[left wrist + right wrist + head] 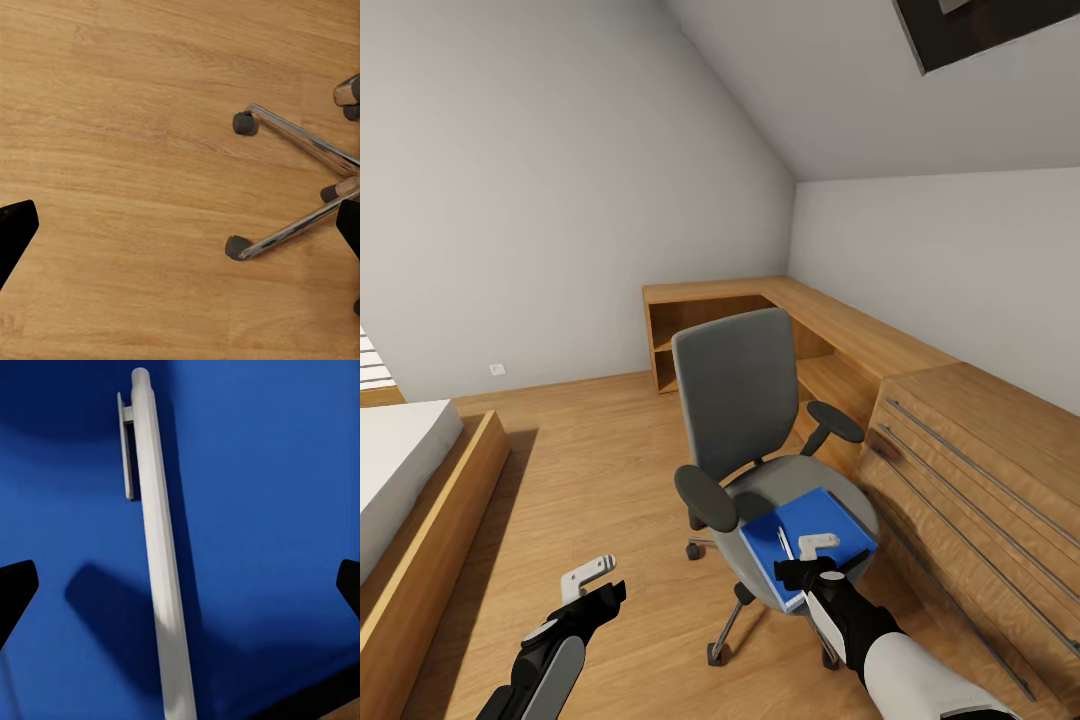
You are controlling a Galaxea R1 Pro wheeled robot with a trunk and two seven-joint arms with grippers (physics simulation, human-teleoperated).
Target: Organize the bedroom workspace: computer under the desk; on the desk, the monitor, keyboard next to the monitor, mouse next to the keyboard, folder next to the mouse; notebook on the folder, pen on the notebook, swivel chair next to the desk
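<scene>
- At the far left you have the white mattress on a low wooden bed frame [455, 480], resting on the light wood plank floor [600, 450].
- Your left gripper [598, 578] hangs over bare floor, left of the chair base and well apart from it; its black fingertips [16, 229] stand wide apart with nothing between them.
- In the left wrist view the chrome legs and dark casters of the chair base [296, 139] lie on the planks.
- The grey swivel chair with black armrests [738, 395] stands mid-room, just beside the wooden drawer unit with long metal handles [980, 470], its back toward the low wooden corner shelf bench [760, 300].
- The blue flat folder [800, 530] lies on the chair seat, covering the front part and reaching over the front edge.
- The slim white pen with a clip [784, 543] lies on the folder, near its middle, running front to back.
- Your right gripper [815, 560] is right above the folder and pen; its fingers are spread apart, the pen [157, 555] lying between them untouched.
</scene>
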